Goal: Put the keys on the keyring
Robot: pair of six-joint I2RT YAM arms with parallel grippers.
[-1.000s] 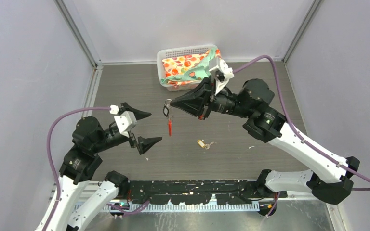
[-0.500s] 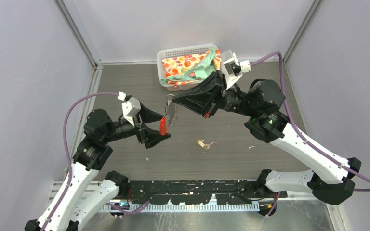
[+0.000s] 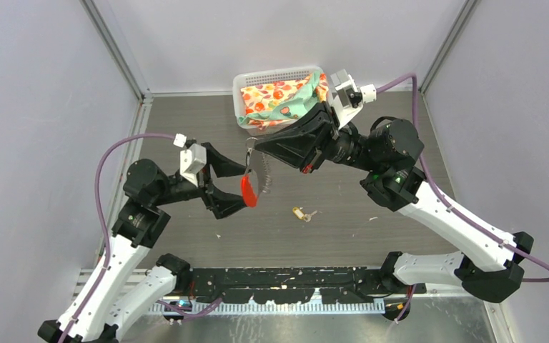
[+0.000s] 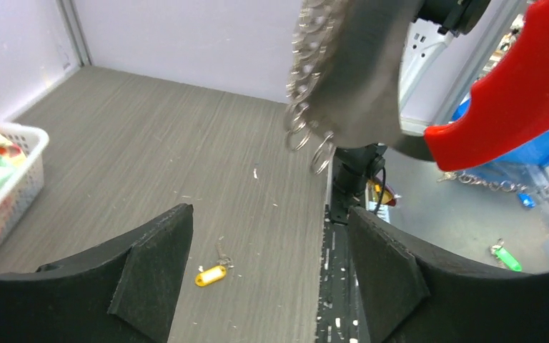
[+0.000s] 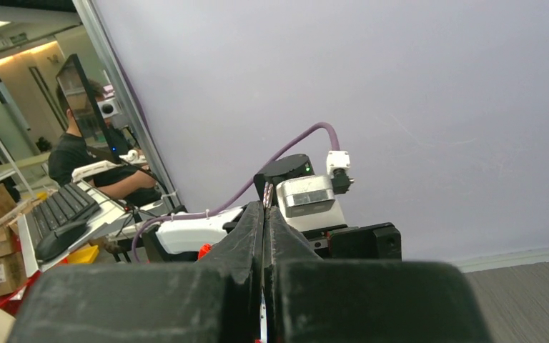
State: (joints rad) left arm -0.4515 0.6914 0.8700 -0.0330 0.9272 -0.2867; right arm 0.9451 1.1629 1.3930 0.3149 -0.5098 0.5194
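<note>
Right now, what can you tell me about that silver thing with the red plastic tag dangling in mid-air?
The silver metal keyring is a flat plate with a row of small rings along its edge, ending in a red oblong plastic tag. It hangs above the table, with its top end pinched in the shut right gripper. Seen from above, the tag lies between the open fingers of the left gripper. Whether they touch it is unclear.

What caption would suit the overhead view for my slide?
Overhead: right fingers pinch the keyring aloft, open left fingers beside its red tag, a yellow key lying on the table below.
</note>
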